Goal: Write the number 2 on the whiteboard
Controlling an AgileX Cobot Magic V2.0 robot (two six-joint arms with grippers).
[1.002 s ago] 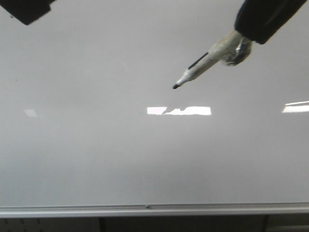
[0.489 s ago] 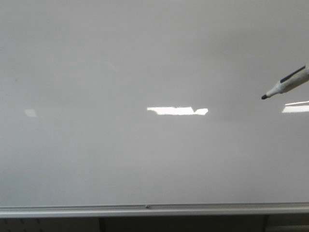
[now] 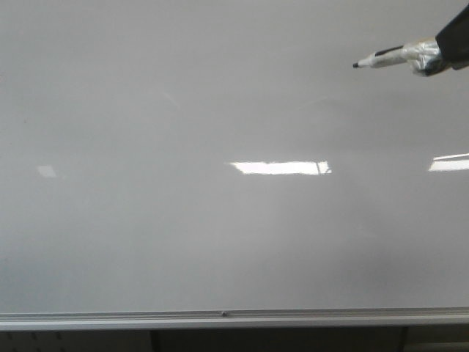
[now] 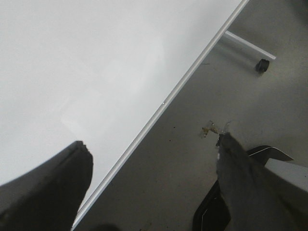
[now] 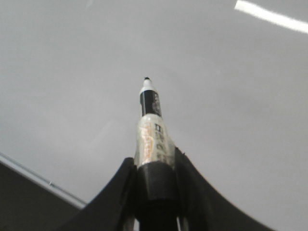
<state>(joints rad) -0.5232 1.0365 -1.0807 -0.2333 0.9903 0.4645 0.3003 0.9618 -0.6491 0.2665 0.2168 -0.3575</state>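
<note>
Front view: the whiteboard (image 3: 220,242) fills the field, its silver frame running along the lower edge. Its surface carries only bright rectangular light reflections (image 3: 278,168); no black stroke of the number 2 is visible anywhere on it. Faint pale smears near the upper middle may be residue or glare; the view is too soft to decide.

At the upper right, the right gripper (image 3: 432,55) enters from the frame edge, clamped on a marker (image 3: 385,58). The marker lies nearly level, its dark tip pointing toward the board's centre. Whether the tip touches the surface cannot be read from this angle.

Right wrist view: the two fingers (image 5: 120,192) close on the marker (image 5: 153,125) at its dark lower barrel, the uncapped tip projecting ahead over the whiteboard (image 5: 231,96). No ink shows near the tip.

Left wrist view: the left gripper (image 4: 154,159) stands apart and holds nothing, placed off the board's framed edge (image 4: 163,103) above the grey floor (image 4: 211,77), near a wheeled stand leg (image 4: 250,48).

Progress, as judged: the marker is grasped and uncapped, so preparation is complete; the whole digit remains to be drawn, namely the curved top, the slant and the base stroke.
</note>
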